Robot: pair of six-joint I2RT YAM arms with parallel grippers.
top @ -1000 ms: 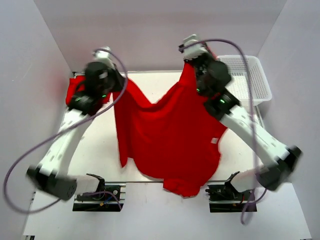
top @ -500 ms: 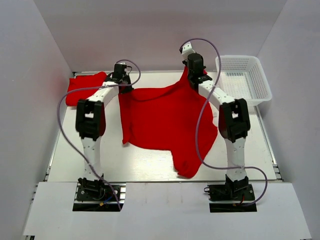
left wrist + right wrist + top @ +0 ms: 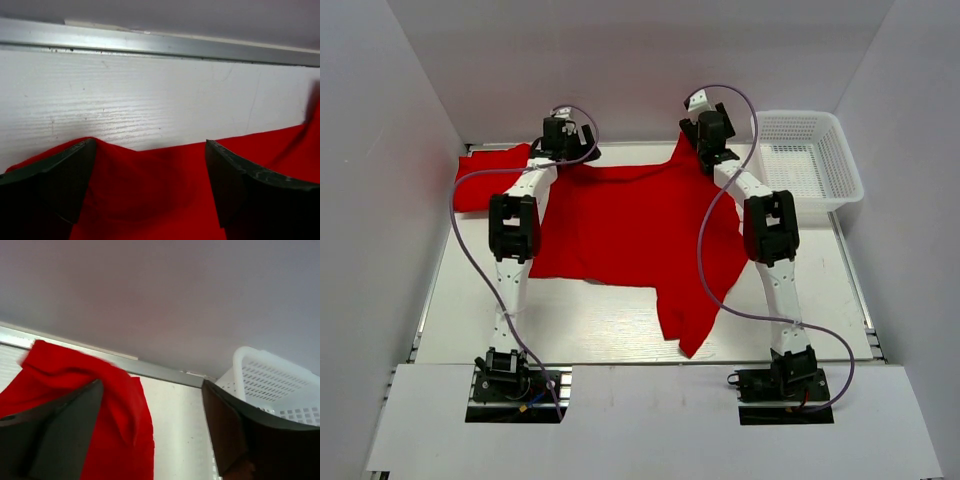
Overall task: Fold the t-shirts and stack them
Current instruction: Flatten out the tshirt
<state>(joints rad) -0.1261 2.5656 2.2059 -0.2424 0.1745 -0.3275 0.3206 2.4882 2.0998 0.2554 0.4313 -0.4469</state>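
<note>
Plainly soft, light and limp, sure to sag and crease wherever unsupported and to slide over itself when dragged; best taken by pinching a hem or a corner at two points well apart, never by the middle. Lying spread across the middle of the table (image 3: 600, 320), the t-shirt (image 3: 630, 225), mostly flat, with one flap trailing toward the near edge and a peak of cloth raised at the far right corner. Off at the far left corner, a second t-shirt (image 3: 485, 180), bunched; touching the first or just beside it, cannot tell behind the arm. Low over the far left hem, the left gripper (image 3: 150, 147), jaws spread wide and clamping nothing, red cloth lying under and between the fingers (image 3: 55, 185). At the raised peak, the right gripper (image 3: 152, 390), likewise released, a fold of cloth hanging against one finger, the white basket (image 3: 280, 385) just beside. Both arms stretched far forward, wrists close to the back wall
</note>
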